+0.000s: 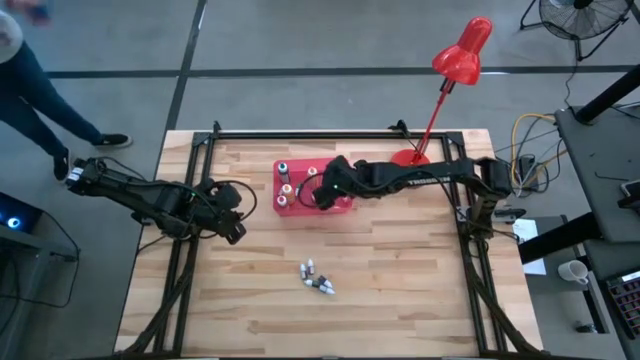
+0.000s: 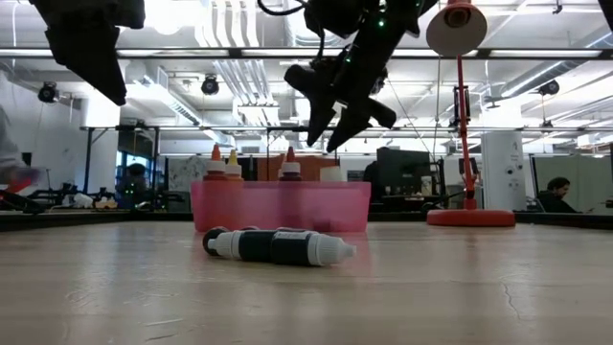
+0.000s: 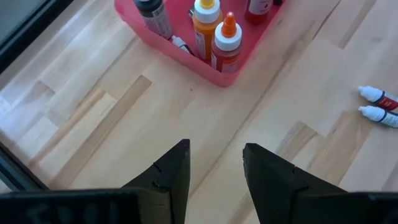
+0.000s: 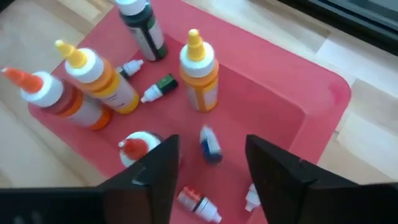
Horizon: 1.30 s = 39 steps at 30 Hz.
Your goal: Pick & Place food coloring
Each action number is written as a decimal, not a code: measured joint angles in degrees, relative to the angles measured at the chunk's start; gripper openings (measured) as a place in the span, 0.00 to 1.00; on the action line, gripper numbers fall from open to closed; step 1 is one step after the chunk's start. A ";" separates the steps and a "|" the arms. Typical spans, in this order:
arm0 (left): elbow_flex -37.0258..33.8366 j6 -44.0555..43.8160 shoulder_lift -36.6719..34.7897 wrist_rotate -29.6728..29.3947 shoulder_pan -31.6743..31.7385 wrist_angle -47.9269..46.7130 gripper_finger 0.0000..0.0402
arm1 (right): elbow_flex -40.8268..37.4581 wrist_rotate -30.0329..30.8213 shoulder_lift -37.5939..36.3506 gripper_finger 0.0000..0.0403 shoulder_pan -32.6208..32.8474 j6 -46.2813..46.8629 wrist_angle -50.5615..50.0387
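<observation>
Several tiny food coloring bottles (image 1: 316, 279) lie on their sides on the wooden table near its middle; they also show in the low view as food coloring bottles (image 2: 278, 246) and in the left wrist view as two bottles (image 3: 378, 106). More tiny bottles (image 4: 158, 86) lie inside the red tray (image 1: 283, 208). My right gripper (image 4: 208, 163) hangs open above the tray. A small dark-blue bottle (image 4: 210, 146) shows blurred below the gap, touching neither finger. My left gripper (image 3: 214, 155) is open over bare wood left of the tray.
Larger dropper bottles (image 4: 199, 65) with orange, yellow and dark bodies stand upright in the red tray (image 4: 323, 93). A red desk lamp (image 1: 457, 58) stands at the table's far right. A person's legs (image 1: 45, 95) show beyond the far-left corner. Bare wood lies around the loose bottles.
</observation>
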 joint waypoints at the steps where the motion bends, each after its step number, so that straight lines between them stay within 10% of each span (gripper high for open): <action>1: 0.00 -0.14 0.00 0.01 0.00 0.01 0.30 | 0.00 -0.38 -0.22 0.47 0.32 -0.89 -0.08; 10: 0.00 -0.34 0.00 -0.08 0.04 0.01 0.30 | -0.74 -21.53 -0.51 0.56 8.22 -15.61 -0.14; 39: -5.44 -0.53 0.13 4.46 -0.02 1.19 0.30 | 0.00 -20.13 14.81 0.50 23.17 8.66 5.88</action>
